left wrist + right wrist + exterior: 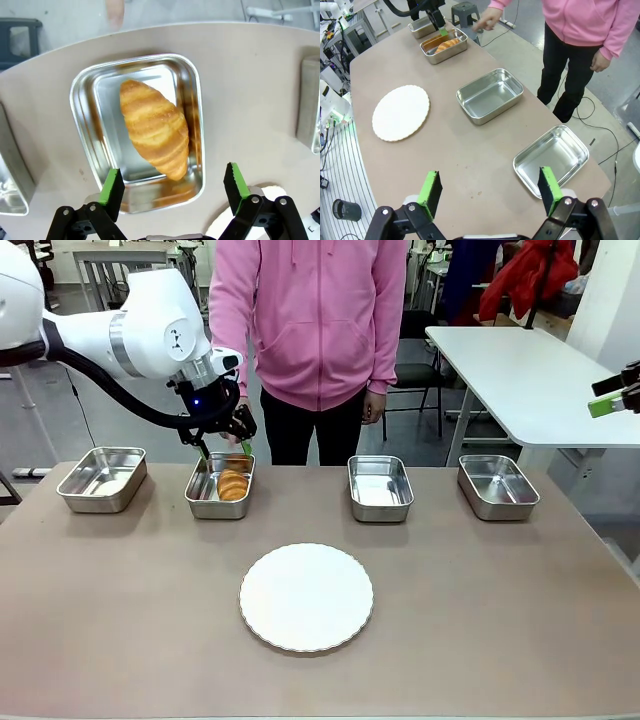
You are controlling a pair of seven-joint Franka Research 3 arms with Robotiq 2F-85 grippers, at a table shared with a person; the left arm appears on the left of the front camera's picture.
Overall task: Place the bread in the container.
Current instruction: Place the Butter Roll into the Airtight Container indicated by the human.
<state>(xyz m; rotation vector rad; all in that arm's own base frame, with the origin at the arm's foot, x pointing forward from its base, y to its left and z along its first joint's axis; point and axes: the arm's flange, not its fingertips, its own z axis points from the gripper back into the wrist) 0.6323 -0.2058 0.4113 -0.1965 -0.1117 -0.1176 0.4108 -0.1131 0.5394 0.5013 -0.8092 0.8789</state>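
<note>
Already the croissant [233, 484] lies inside the second pan from the robot's left [219, 486], stretched along the pan's length; in the left wrist view it sits a little toward one side wall, one tapered end near the pan's corner. Nothing touches it. The left gripper [226, 447] hangs just above that pan with its fingers spread wide, and the left wrist view shows the green pads [111, 188] standing apart over the pan's near rim, holding nothing.

Four steel pans stand in a row along the far side of the table [120, 620]. The leftmost pan [102, 478], the third pan [380, 487] and the rightmost pan [497, 485] hold nothing but reflections. One round white plate [306, 597] sits nearer the robot, in front of the gap between the second and third pans, and it is bare.

One croissant, four pans, one plate, two grippers.

The right gripper [622, 398] is raised well off to the robot's right, beyond the table's edge; its wrist view shows the fingers [430, 192] spread wide and holding nothing, high over the rightmost pan's end of the table.

A person in a pink hooded top [315, 310] stands at the far side, behind the row of pans, one arm held out toward the second pan and the other down.
</note>
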